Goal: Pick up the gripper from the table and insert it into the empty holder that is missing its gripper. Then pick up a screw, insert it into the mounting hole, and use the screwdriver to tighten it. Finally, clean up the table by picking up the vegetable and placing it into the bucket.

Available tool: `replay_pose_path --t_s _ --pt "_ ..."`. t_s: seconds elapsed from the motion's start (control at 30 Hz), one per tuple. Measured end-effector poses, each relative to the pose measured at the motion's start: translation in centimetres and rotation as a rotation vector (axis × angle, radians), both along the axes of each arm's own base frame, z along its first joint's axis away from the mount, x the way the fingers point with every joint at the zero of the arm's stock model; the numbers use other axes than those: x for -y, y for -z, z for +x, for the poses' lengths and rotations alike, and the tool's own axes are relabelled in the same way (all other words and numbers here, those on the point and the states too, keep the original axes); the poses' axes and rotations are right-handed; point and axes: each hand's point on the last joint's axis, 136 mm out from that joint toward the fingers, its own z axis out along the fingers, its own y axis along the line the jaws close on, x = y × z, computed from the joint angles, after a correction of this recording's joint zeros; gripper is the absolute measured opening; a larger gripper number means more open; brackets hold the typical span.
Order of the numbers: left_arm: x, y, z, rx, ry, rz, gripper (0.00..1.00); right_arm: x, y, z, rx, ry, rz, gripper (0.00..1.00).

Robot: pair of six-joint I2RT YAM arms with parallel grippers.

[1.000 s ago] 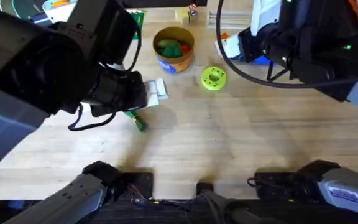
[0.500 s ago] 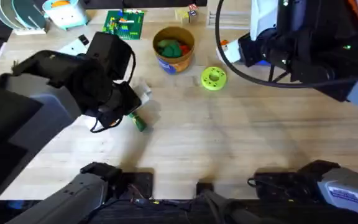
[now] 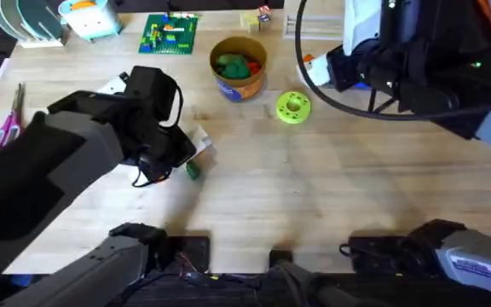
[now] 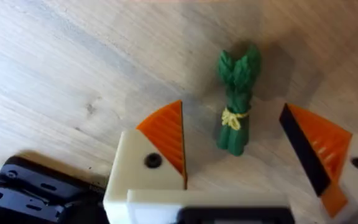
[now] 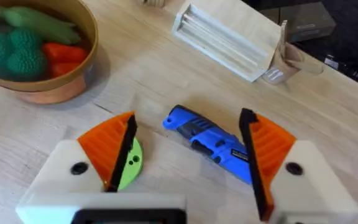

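Note:
The vegetable [image 4: 236,102], a small dark green bundle tied with yellow string, lies flat on the wooden table [image 3: 331,188]. My left gripper [image 4: 232,107] is open just above it, one orange pad on each side, not touching it. In the overhead view the vegetable [image 3: 193,171] peeks out under the left gripper [image 3: 196,147]. The bucket [image 3: 239,66] stands at the back with toy vegetables inside. My right gripper [image 5: 188,118] is open over the blue screwdriver [image 5: 207,140], which lies on the table. The loose gripper piece, the holder and the screw are out of view.
A lime-green disc [image 3: 292,107] with holes sits right of the bucket. At the back are a green brick board [image 3: 170,32] and a pale wooden block [image 5: 225,40]. Pink-handled scissors [image 3: 8,124] lie at the left edge.
My left arm has dropped away from the camera and its open gripper has come down over the vegetable. The right arm has not moved.

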Motion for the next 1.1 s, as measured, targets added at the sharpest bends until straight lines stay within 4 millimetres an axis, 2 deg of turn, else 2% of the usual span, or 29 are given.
replay_pose_path --t_s 0.13,0.2,0.27,0.33,0.43,0.47,0.67,0.73,0.8,0.87,0.97,1.1 --pt "-0.1 1.2 -0.4 -0.055 0.001 0.010 0.928 0.0 0.0 0.0 0.000 0.000 0.000 0.991" --pt "-0.2 1.6 -0.4 -0.071 0.003 0.020 0.872 0.0 0.0 0.0 -0.001 0.000 0.000 0.991" --pt "-0.4 1.6 -0.4 -0.073 0.000 0.026 0.770 0.0 0.0 0.0 0.000 0.000 0.000 0.990" --pt "-0.4 1.5 -0.3 -0.069 0.001 0.026 0.596 0.0 0.0 0.0 0.000 0.000 0.000 0.991" --pt "-0.2 1.5 0.0 -0.057 0.003 0.018 0.139 0.0 0.0 0.0 0.000 0.000 0.000 0.990" --pt "-0.2 1.4 0.2 -0.052 0.008 0.016 0.042 0.0 0.0 0.0 0.000 0.000 0.000 0.991" --pt "0.1 1.0 0.7 -0.057 0.034 0.010 0.020 0.0 0.0 0.0 0.000 0.000 0.000 0.991" --pt "0.3 -0.2 1.6 -0.044 0.058 0.006 0.020 0.0 0.0 0.0 -0.001 0.000 0.000 0.991" --pt "0.8 -2.3 3.3 0.003 0.086 -0.003 0.019 0.0 0.0 0.0 -0.001 0.000 0.000 0.991" --pt "1.3 -5.3 6.0 0.096 0.118 -0.014 0.019 0.0 0.0 0.0 0.000 0.000 0.000 0.991" --pt "2.4 -10.8 10.7 0.298 0.184 -0.034 0.019 0.0 0.0 0.0 -0.001 0.000 0.000 0.991" --pt "3.9 -17.0 15.5 0.559 0.258 -0.061 0.019 0.0 0.0 0.0 -0.001 0.000 0.000 0.991"
